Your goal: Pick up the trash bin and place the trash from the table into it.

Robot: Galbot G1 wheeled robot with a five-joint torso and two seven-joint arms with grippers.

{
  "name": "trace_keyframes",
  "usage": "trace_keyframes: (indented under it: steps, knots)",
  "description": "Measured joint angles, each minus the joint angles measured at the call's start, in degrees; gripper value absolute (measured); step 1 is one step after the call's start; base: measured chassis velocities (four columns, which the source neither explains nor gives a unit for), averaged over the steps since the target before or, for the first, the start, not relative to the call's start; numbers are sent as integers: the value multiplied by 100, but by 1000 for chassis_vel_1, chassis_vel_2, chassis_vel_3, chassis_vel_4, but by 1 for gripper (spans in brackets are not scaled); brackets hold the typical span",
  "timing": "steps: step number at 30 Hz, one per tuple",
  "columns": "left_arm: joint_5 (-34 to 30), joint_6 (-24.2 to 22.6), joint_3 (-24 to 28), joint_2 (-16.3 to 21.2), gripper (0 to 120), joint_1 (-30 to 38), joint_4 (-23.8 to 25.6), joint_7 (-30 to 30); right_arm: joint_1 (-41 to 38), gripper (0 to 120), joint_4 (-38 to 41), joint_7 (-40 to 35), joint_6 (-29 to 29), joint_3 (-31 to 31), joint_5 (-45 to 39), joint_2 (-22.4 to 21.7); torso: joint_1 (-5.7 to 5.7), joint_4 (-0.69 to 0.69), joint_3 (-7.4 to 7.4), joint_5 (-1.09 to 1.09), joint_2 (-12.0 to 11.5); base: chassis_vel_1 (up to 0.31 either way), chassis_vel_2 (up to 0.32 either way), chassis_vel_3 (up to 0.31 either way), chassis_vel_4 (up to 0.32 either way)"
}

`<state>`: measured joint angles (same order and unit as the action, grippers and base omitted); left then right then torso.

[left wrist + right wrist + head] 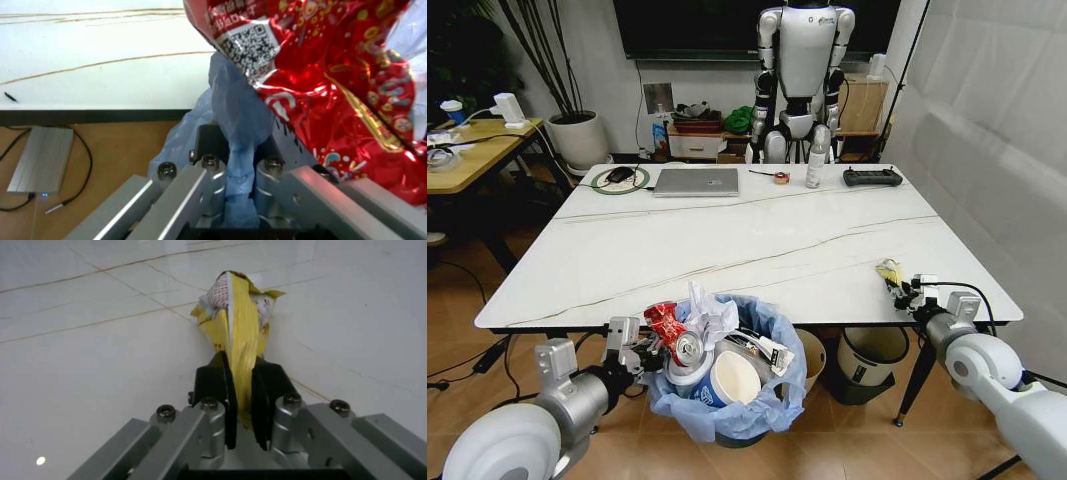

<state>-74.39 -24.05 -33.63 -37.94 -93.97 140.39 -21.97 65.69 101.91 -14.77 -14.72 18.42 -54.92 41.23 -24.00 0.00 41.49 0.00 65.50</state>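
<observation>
The trash bin (757, 405), lined with a crinkled light-blue bag, hangs just below the table's near edge, stuffed with a red wrapper (665, 322), a crushed can, a blue cup and white tissue. My left gripper (639, 352) is shut on the bag's rim (239, 165), the red wrapper (333, 75) looming beside it. My right gripper (909, 290) sits over the white marble table (757, 235) near its front right corner, shut on a crumpled yellow wrapper (239, 320) that stands up between the black fingers (215, 385).
A laptop (695, 181), a bottle (815, 165), a tape roll and a black remote (873, 177) lie along the table's far edge. A cream bin and a white bucket (872, 355) stand under the table. A wooden desk (472, 150) is at the left; another robot stands behind.
</observation>
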Motion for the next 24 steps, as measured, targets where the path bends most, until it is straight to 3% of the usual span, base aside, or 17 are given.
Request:
trace_keyframes:
  steps: [2,11,17,24]
  knots:
    - [0,0,1,-2,0,-2,-5,0,0,0,1,19,4,4,-21,-27,0,0,0,0,0,0,0,0,0]
    - [5,0,-2,27,0,-4,-20,3,166,0,285,213,37,263,-279,-301,0,0,0,0,0,0,0,0,0]
    - [18,0,4,20,0,26,-47,4,715,0,1109,322,-133,847,-679,-699,0,-1,0,0,0,0,0,0,0]
    - [86,0,47,-14,0,33,-93,21,1821,0,2584,492,-271,1994,-1133,-1028,1,0,0,-3,1,0,0,0,0]
